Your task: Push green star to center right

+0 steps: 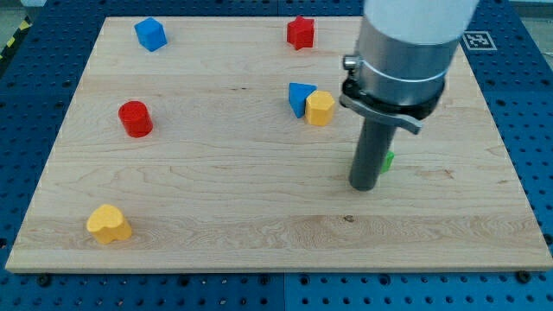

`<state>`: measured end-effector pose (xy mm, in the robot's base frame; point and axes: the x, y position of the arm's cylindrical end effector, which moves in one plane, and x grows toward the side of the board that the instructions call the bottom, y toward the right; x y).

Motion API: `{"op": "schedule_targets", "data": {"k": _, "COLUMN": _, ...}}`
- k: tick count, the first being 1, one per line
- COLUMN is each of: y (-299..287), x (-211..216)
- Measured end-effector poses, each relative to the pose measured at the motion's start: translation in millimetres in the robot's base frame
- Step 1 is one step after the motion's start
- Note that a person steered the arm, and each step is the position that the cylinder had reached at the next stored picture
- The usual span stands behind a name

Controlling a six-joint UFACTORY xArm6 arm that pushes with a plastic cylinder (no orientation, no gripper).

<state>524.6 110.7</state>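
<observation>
The green star (388, 160) is mostly hidden behind my rod; only a small green edge shows to the right of it, at the board's right-centre. My tip (363, 185) rests on the wooden board (259, 216), directly left of and in front of the green star, seemingly touching it.
A blue triangular block (299, 98) and a yellow hexagonal block (320, 108) sit together up-left of the tip. A red star (300, 33) lies at the top, a blue block (150, 34) at top left, a red cylinder (136, 118) at left, a yellow heart (108, 224) at bottom left.
</observation>
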Motion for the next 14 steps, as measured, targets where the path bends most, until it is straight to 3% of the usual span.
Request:
{"op": "schedule_targets", "data": {"k": 2, "y": 22, "x": -23}}
{"op": "schedule_targets", "data": {"k": 4, "y": -9, "x": -52}}
{"op": "schedule_targets", "data": {"k": 6, "y": 1, "x": -54}}
{"op": "schedule_targets", "data": {"k": 8, "y": -41, "x": -73}}
{"op": "schedule_targets", "data": {"k": 10, "y": 0, "x": -74}}
{"op": "schedule_targets", "data": {"k": 11, "y": -14, "x": -77}}
{"op": "schedule_targets", "data": {"k": 12, "y": -68, "x": -83}}
{"op": "schedule_targets", "data": {"k": 13, "y": -62, "x": -90}}
{"op": "schedule_targets", "data": {"k": 14, "y": -20, "x": -93}}
